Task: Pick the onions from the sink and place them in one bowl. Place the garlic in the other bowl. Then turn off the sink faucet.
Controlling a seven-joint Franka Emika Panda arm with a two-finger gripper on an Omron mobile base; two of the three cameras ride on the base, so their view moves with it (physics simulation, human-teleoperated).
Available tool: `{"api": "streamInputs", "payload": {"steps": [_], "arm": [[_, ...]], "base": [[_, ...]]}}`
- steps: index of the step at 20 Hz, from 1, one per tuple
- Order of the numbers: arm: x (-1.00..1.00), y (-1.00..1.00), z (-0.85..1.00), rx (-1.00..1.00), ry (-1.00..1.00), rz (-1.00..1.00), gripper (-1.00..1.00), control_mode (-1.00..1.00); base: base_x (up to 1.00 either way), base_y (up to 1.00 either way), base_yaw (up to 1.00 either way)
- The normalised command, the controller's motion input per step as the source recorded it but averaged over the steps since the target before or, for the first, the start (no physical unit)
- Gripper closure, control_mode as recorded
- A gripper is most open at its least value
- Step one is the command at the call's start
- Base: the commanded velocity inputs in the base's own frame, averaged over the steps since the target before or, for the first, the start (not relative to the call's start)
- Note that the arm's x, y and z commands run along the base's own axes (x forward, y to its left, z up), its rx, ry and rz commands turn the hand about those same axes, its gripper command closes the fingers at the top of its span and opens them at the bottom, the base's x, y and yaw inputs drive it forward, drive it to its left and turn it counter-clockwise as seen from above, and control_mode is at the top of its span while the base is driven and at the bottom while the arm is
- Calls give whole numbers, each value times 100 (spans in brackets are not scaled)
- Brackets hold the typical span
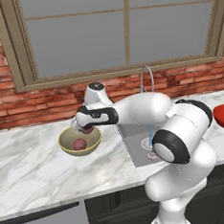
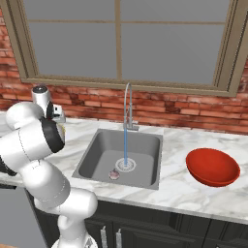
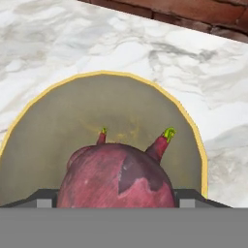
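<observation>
hand view: onion point(image 3: 116, 177) between wide-spread finger tips, sprout end pointing up and away, stem axis tilted, above yellowish-tan bowl point(image 3: 58, 101). gripper point(image 1: 88, 128) wide around it. 2nd onion point(image 1: 79, 144) in bowl. garlic point(image 2: 114, 175) in sink point(image 2: 145, 145), by drain.

Onion point(image 3: 116, 177) between gripper point(image 3: 116, 197) fingers, above yellowish-tan bowl point(image 3: 58, 131) on marble counter point(image 3: 58, 43).
</observation>
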Motion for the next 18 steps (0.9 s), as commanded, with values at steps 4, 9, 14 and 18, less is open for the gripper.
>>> {"api": "streamInputs", "payload": {"steps": [4,9,14,18], "arm": [[17,8,-28,-3,0,0,100,-100],[5,6,-2,0,0,0,-100,-100],[10,11,0,0,0,0,-100,-100],[4,0,0,0,0,0,-100,-100]], "base": [[0,0,0],[0,0,0],[0,0,0],[0,0,0]]}}
